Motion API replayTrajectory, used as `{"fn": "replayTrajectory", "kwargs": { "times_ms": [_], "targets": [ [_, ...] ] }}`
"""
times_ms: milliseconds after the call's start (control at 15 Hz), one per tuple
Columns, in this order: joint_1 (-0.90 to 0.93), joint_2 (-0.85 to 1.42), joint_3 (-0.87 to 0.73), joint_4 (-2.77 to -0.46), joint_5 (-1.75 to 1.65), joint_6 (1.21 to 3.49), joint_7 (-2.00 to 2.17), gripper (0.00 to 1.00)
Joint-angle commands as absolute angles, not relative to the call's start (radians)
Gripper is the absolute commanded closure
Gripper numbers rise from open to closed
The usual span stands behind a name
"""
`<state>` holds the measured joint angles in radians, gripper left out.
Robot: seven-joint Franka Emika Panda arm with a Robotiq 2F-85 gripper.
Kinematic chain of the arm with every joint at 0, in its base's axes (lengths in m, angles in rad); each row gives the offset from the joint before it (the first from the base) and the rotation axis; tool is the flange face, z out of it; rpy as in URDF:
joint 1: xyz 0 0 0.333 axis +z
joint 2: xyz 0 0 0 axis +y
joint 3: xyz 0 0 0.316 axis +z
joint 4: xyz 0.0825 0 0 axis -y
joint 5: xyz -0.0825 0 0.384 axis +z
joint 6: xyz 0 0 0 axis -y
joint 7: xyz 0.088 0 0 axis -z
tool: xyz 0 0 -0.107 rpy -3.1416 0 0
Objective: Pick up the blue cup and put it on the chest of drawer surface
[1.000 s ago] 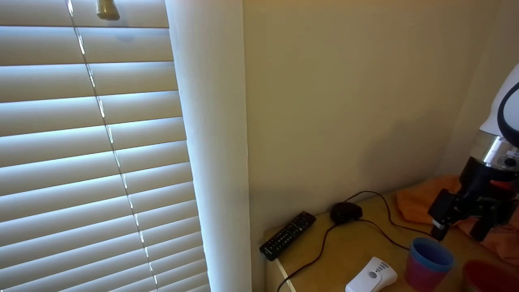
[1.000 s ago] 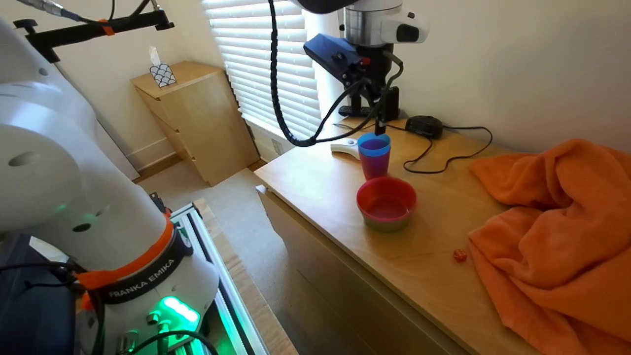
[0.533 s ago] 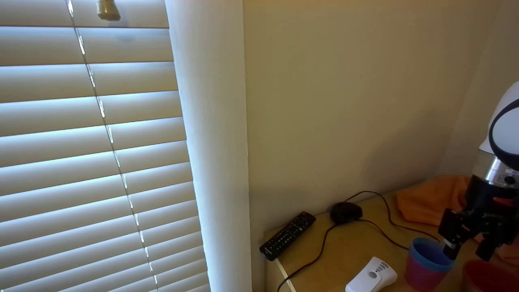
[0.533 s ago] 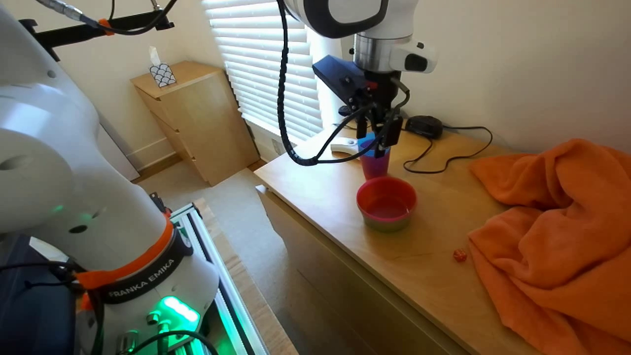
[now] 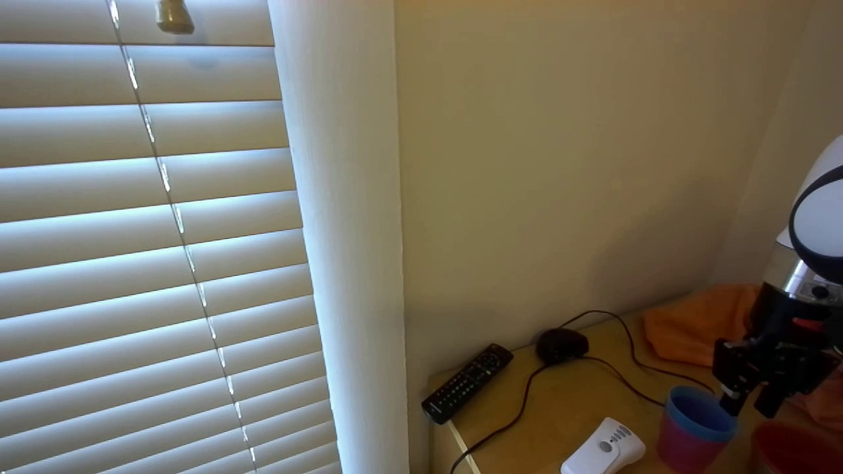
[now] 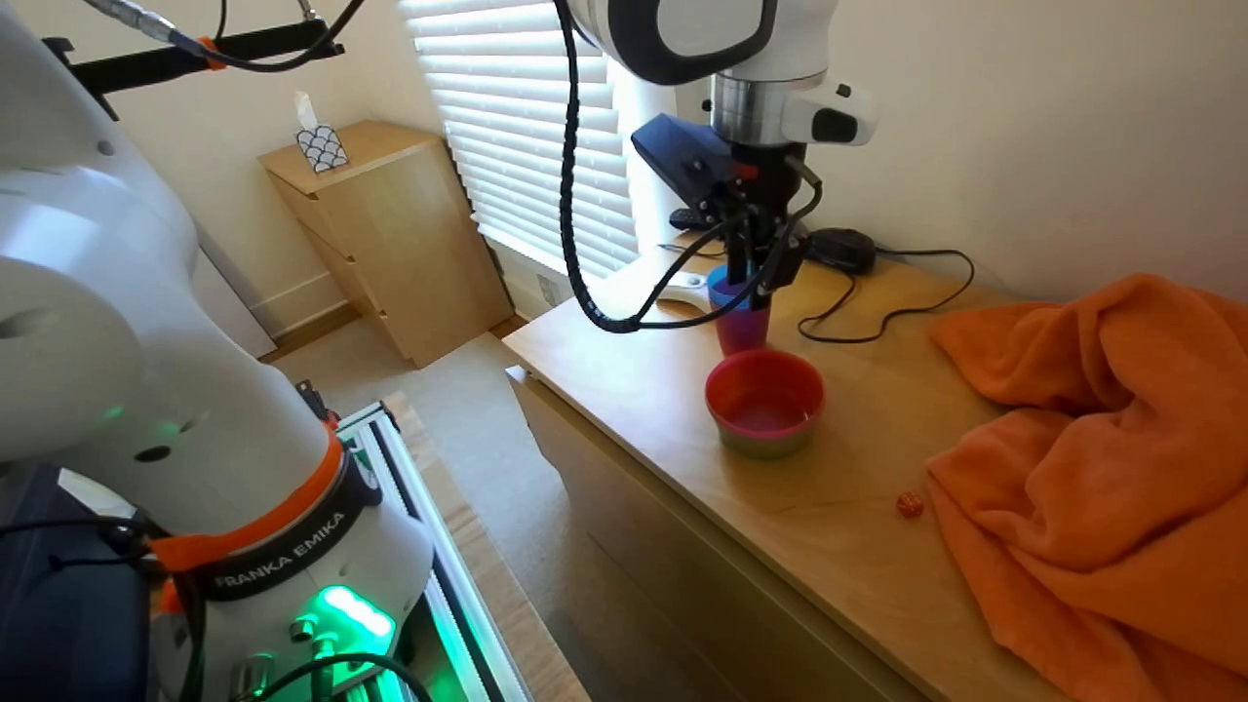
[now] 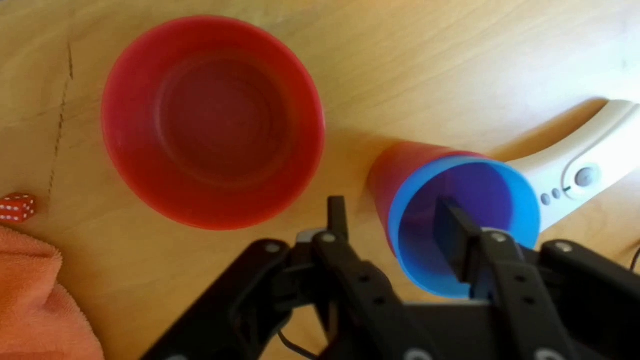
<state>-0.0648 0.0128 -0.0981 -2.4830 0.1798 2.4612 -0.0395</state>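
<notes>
Plainly, your gripper [image 7: 395, 227] was released, its jaws parted over the rim of the blue cup [image 7: 490, 197]. From the wrist, you saw one finger [image 7: 457, 240] across the cup's mouth and the other outside it, on the side toward the red bowl [image 7: 225, 115], with a visible gap between that outer finger and the cup. Whether the finger over the mouth dipped below the rim, or touched the inside, you could not tell.

The blue cup sat nested in a red-pink cup [image 7: 395, 165], only its blue rim band standing above; the pair stood upright on the chest of drawer surface [image 6: 848, 526], between the bowl and a white handheld device [image 5: 604, 447]. That device lay close beside the cups; whether it touched them was unclear. The bowl, red inside and greenish low on its outer side, stood just beside the pair, apart from it.

In both exterior views a black corded device [image 5: 562, 345] lay near the room's wall [image 5: 560, 164], with a remote control [image 5: 467, 383] toward the end of the surface. An orange cloth [image 6: 1092, 468] lay crumpled on the same surface, a red die [image 7: 17, 207] by its edge. In an exterior view, a tissue box [image 6: 322, 148] stood well apart, on a wooden cabinet [image 6: 390, 234].
</notes>
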Motion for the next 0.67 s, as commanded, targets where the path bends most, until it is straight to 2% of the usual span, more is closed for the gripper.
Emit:
{"fn": "replayTrajectory", "kwargs": {
  "times_ms": [0,400,533,600],
  "targets": [
    [-0.061,0.044,-0.079,-2.468,0.188,2.506,-0.018,0.54],
    [-0.052,0.087,-0.059,-2.448,0.167,2.516,0.018,0.62],
    [-0.050,0.092,-0.058,-2.444,0.149,2.520,0.040,0.87],
    [-0.049,0.091,-0.060,-2.442,0.138,2.521,0.051,0.96]
  ]
}}
